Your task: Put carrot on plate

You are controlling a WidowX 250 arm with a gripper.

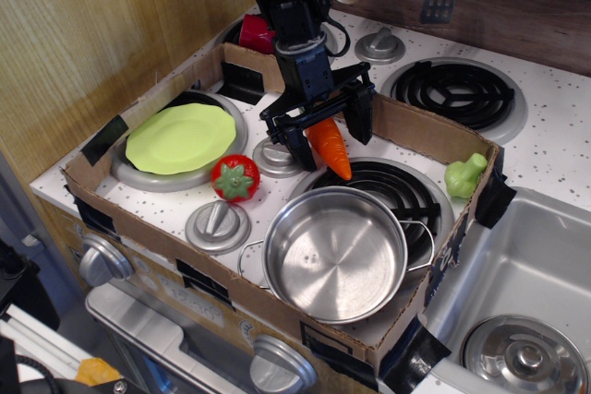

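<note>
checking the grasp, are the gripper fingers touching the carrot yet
Cannot tell: in the only view the open gripper straddles the carrot, hiding its top.

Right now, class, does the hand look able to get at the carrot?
Probably yes. The hand is open, with a finger either side of the carrot's upper end, and nothing lies between them. The tomato and pot stand clear.
</note>
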